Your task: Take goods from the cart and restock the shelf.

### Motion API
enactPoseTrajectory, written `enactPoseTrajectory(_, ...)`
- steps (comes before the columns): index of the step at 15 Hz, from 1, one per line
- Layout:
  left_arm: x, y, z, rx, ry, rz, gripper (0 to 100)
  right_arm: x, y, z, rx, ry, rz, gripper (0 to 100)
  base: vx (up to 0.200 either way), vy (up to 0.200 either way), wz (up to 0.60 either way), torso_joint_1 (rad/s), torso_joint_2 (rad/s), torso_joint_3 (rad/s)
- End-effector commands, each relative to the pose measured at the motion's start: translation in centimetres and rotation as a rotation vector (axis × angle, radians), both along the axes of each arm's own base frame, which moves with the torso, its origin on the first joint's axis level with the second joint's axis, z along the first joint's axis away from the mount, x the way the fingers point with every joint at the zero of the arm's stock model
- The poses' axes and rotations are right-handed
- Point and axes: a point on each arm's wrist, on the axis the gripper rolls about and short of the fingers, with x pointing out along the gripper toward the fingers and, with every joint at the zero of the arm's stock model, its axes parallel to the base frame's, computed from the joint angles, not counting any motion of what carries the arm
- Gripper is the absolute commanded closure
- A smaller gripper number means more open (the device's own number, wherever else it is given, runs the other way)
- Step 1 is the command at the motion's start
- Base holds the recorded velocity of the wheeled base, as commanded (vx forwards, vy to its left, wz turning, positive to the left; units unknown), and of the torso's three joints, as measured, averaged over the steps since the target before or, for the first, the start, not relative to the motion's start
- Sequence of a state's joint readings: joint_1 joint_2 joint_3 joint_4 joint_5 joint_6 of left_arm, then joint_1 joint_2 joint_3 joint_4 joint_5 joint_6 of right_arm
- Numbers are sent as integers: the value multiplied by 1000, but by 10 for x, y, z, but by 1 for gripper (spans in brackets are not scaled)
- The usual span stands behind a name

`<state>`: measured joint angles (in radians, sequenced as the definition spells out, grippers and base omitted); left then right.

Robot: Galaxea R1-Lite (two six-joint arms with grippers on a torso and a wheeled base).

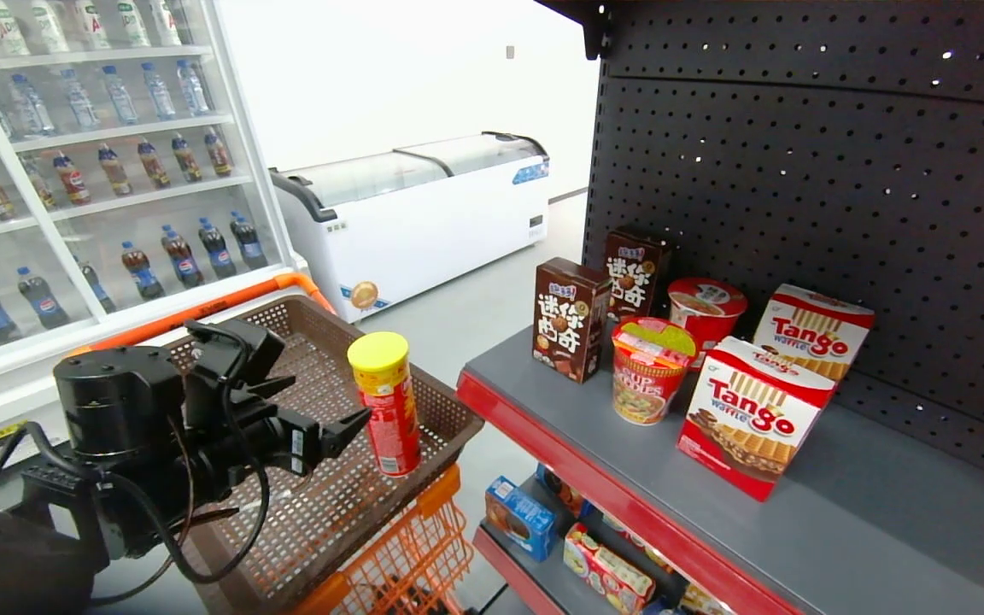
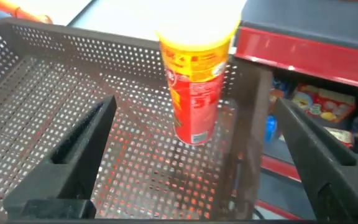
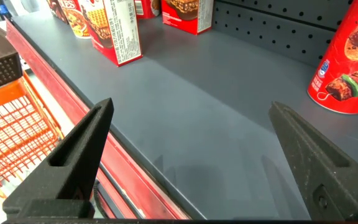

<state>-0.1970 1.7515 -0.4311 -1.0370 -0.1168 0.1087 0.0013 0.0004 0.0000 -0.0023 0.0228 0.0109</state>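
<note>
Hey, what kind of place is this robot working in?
Most likely a convenience store or small supermarket: a glass-door drinks cooler, a chest freezer, and a shelf of snack boxes and cup noodles beside a shopping cart.

Canister (image 3: 347, 65) on the shelf (image 3: 216, 124) was cropped at the frame edge; boxes (image 1: 607, 576) beneath the shelf were partly hidden.

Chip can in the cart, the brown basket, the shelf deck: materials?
Chip can: likely a cardboard tube, with glossy printed wrap and a yellow plastic-looking lid.
Basket: brown moulded plastic, matte, with a regular perforation grid.
Shelf deck: probably painted sheet metal, smooth grey satin with faint reflections and a red front edge.
</note>
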Motion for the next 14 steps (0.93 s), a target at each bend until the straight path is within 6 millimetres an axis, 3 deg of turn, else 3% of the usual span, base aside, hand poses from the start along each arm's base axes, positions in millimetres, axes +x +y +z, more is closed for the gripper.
enactPoseTrajectory(1, 19, -3, -24, 8, 44, 3, 0, 0, 0, 0, 0, -1, 1, 0, 0, 0, 0, 0, 0, 0)
enactPoseTrajectory(14, 67, -20, -68, 13, 35, -16, 0, 0, 0, 0, 0, -1, 1, 0, 0, 0, 0, 0, 0, 0)
